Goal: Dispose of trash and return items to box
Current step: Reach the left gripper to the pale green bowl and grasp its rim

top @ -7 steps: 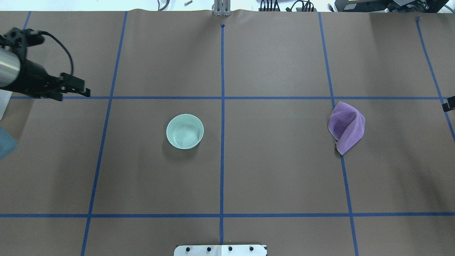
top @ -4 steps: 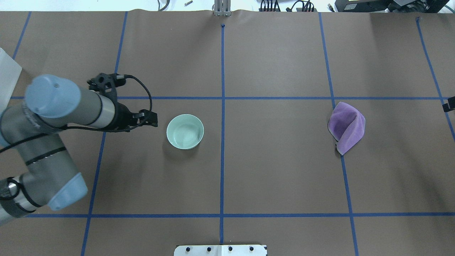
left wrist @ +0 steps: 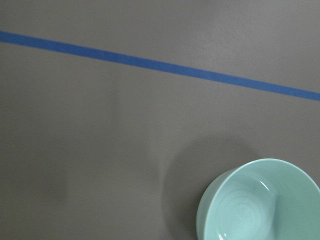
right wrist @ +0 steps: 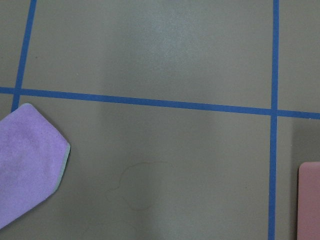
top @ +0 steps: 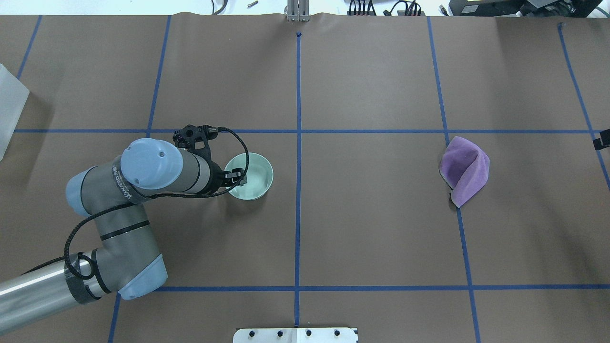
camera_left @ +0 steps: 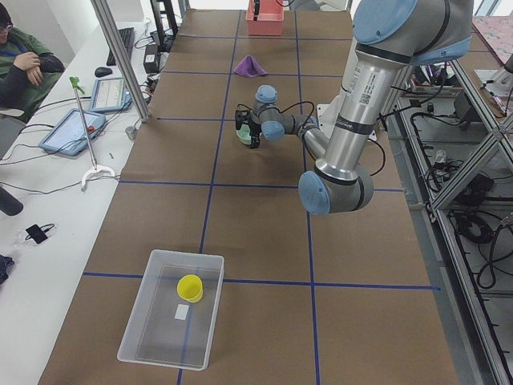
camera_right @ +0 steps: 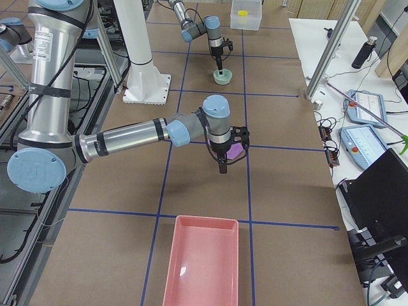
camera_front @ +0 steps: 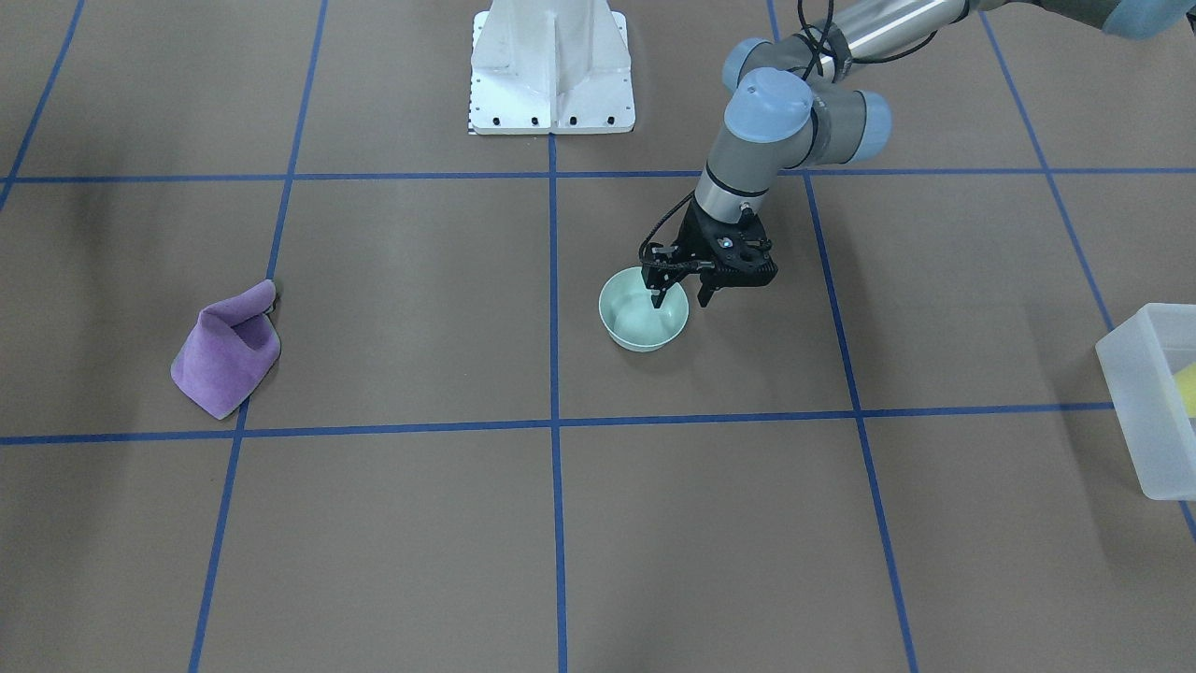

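Observation:
The pale mint-green bowl (camera_front: 643, 324) stands upright on the brown table, left of the centre line in the overhead view (top: 257, 178). My left gripper (camera_front: 680, 297) is open and points down at the bowl's rim. One finger is inside the bowl and the other is outside it. The left wrist view shows the bowl (left wrist: 260, 205) at its lower right. The frosted box (camera_left: 168, 321) lies at the table's left end with the yellow cup (camera_left: 190, 287) inside it. My right gripper (camera_right: 222, 166) hangs above the table near a purple cloth; I cannot tell whether it is open or shut.
A crumpled purple cloth (top: 464, 169) lies on the right half of the table. A pink bin (camera_right: 203, 268) stands at the table's right end. The white robot base (camera_front: 551, 70) is at the near middle edge. Operators' desks run along the far side.
My left arm swung in from the far left edge toward the middle and lowered. Its gripper now straddles the bowl's rim. The bowl and cloth have not moved.

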